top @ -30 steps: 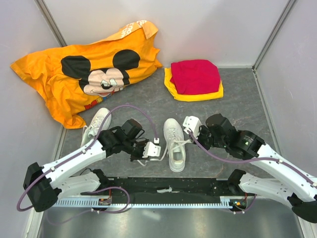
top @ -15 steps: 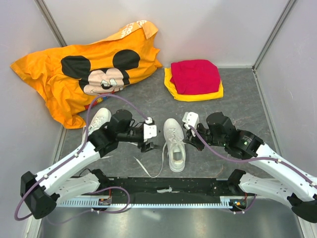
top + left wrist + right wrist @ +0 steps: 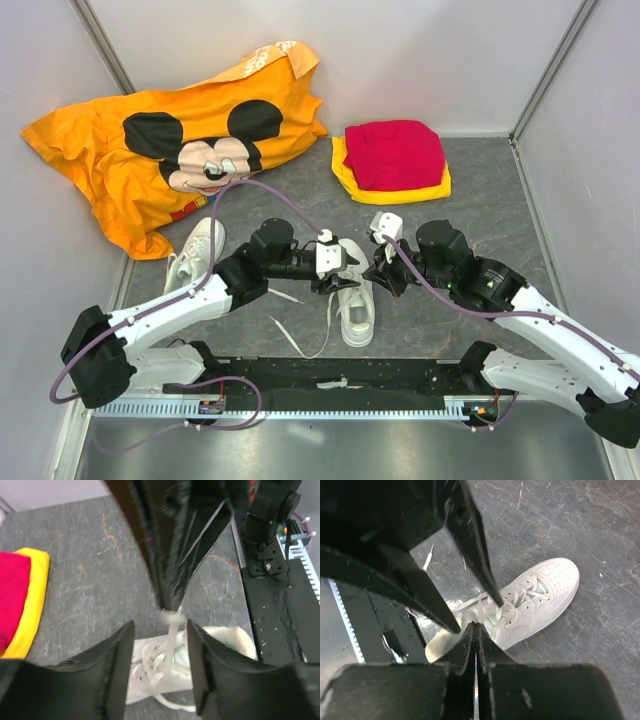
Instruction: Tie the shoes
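The right tool (image 3: 169,611) is pinched shut on a lace (image 3: 173,630), holding it up off the near shoe (image 3: 357,318), which lies mid-counter (image 3: 480,210) between the two arms; the second shoe (image 3: 195,255) sits well apart to the left, beside the orange shirt (image 3: 150,130); the left tool (image 3: 160,628) is spread wide, one finger on each side of the raised strand. The likeliest failure is a missed handover; if the left tool closes off-line, the flat lace slips past its pads; a hard pull could drag the light shoe or draw the lace through its eyelets; the tools sit very near each other and may collide. From above, both tools cover the shoe's laced front; the right wrist view shows shut fingertips but not the lace between them; the loose lace (image 3: 327,325) trails toward the near edge, its end hard to trace.
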You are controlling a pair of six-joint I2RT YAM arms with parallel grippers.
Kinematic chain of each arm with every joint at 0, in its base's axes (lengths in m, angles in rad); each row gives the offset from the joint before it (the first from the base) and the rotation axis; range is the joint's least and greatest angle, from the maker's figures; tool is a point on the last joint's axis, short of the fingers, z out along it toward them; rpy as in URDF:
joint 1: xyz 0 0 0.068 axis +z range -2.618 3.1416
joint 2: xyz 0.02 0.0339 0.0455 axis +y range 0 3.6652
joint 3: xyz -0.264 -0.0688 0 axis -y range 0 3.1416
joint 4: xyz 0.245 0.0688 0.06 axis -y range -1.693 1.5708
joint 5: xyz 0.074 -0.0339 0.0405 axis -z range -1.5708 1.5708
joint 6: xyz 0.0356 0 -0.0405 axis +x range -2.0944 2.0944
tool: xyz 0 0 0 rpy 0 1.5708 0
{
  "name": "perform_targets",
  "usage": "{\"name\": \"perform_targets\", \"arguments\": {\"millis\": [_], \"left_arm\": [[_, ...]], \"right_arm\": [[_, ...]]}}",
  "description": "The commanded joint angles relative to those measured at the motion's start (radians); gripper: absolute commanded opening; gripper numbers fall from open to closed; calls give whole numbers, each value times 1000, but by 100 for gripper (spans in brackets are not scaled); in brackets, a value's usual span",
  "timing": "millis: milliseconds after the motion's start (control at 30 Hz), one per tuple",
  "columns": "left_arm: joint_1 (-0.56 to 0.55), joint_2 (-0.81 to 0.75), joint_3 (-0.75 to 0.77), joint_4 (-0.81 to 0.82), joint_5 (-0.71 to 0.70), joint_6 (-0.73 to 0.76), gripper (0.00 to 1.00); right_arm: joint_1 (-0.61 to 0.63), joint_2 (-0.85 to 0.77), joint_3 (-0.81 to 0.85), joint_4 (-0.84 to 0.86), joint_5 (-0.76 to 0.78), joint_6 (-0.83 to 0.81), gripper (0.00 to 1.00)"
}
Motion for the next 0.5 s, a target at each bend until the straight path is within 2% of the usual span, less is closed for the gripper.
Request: {"name": "perform_targets", "arguments": {"millis": [0, 167, 267, 467], "left_arm": [[-24, 32, -22, 139, 17, -52, 49], [-31, 72, -18, 168, 34, -103, 38], [-33, 83, -25, 171, 25, -111, 36], [-33, 88, -42, 150, 19, -152, 46]], "right_arm": [[-13, 9, -1, 70, 5, 93, 0], [-17, 11, -14, 92, -10, 105, 0], [-20, 5, -20, 95, -13, 105, 0], [-26, 0, -30, 98, 27, 133, 0]]}}
